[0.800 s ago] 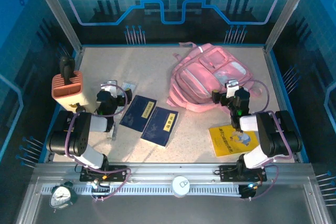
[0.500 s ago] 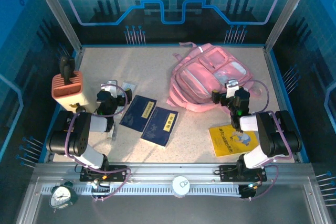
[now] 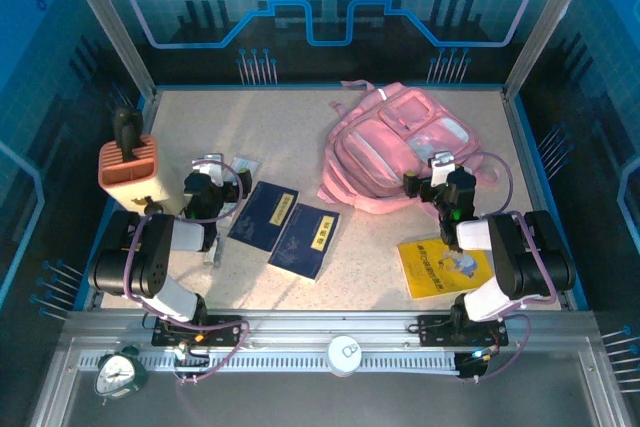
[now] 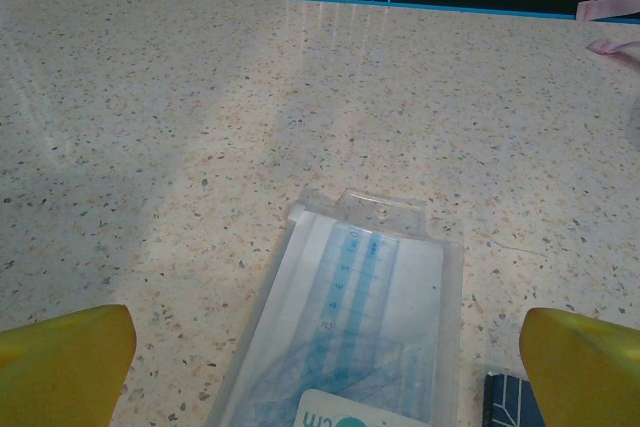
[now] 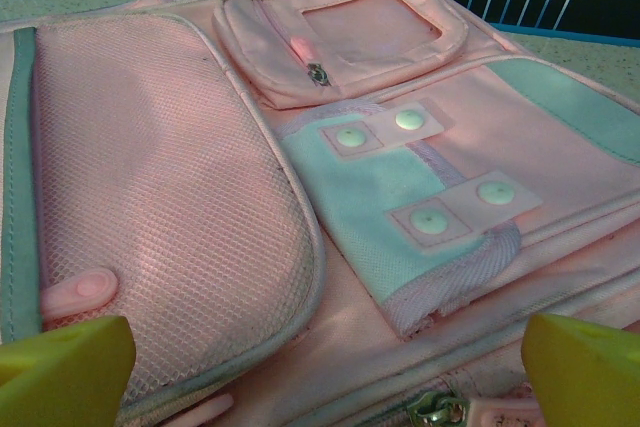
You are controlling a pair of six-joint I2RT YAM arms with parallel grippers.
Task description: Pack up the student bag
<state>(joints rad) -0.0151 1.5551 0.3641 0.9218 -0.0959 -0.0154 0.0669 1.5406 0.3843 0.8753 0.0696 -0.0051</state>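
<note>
- The student bag (image 3: 400, 152) lies flat on the far right part of the table (image 3: 300, 127), with a pink strap looping out towards the back edge.
- It is soft pink fabric, easily the biggest thing on the table, with pale greenish strips across it.
- From the right wrist I can see a pink mesh pocket (image 5: 160, 167) on the left and a small pocket with a clear window (image 5: 350, 32) further up. A pale panel (image 5: 400, 197) beside them carries four round studs.
- A pink zip pull (image 5: 78, 294) lies on the mesh, and a metal zip slider (image 5: 432, 409) sits at the near edge.
- The right gripper (image 5: 320, 372) hangs just at the bag's near side, its yellow fingertips (image 5: 60, 367) spread wide and holding nothing.
- The left gripper (image 4: 320, 367) is well apart from the bag, also spread wide and empty. It is above a clear plastic packet (image 4: 345, 337) with blue rulers inside.
- Two dark blue booklets (image 3: 262, 215) lie side by side mid-table.
- A yellow book (image 3: 443, 267) lies near the right arm.
- An orange ribbed box (image 3: 128, 169) stands at the left edge.
</note>
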